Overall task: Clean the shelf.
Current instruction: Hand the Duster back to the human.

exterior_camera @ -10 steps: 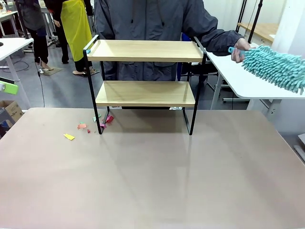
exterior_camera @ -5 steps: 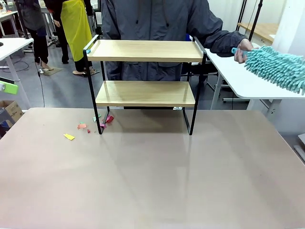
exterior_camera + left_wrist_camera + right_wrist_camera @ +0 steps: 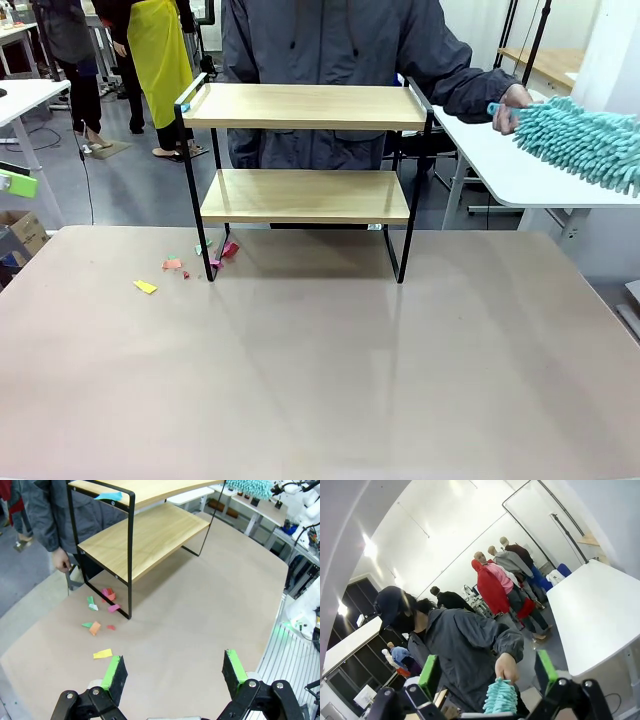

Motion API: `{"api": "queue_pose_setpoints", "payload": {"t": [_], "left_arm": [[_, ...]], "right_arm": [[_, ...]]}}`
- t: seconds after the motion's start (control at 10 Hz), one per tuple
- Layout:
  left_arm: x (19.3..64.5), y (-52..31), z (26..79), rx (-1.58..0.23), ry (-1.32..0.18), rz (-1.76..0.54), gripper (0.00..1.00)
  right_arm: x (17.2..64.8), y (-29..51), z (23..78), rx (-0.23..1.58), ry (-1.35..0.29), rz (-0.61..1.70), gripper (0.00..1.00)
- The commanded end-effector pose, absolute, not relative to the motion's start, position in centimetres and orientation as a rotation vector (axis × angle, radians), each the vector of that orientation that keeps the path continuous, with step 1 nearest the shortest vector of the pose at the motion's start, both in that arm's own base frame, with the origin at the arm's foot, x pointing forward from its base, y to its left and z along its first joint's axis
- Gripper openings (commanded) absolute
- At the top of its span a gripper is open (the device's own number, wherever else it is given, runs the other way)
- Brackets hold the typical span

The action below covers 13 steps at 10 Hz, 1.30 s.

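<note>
- Shelf (image 3: 305, 150): two pale wooden boards, thin black metal frame, on matte beige surface (image 3: 320, 380).
- Fluffy teal duster (image 3: 580, 140) in hand (image 3: 512, 104).
- Both jaws wide apart, empty.

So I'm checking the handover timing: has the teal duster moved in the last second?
Yes, slightly. The person's hand has carried the teal duster a little rightward and downward over the white side table, away from the shelf.
</note>
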<state>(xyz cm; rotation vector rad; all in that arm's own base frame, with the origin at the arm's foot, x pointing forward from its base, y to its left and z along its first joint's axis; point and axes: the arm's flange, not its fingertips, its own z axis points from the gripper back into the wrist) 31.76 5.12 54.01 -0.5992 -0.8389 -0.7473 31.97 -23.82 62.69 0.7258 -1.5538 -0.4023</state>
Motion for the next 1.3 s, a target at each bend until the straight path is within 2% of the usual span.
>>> {"api": "queue_pose_setpoints", "payload": {"t": [0.0,1.2], "left_arm": [[31.66,4.99,54.05,-0.611,-0.844,-0.744,1.0],[31.66,4.99,54.05,-0.611,-0.844,-0.744,1.0]], "right_arm": [[31.81,-23.8,62.55,0.72,-1.557,-0.402,1.0],[31.81,-23.8,62.55,0.72,-1.557,-0.402,1.0]]}}
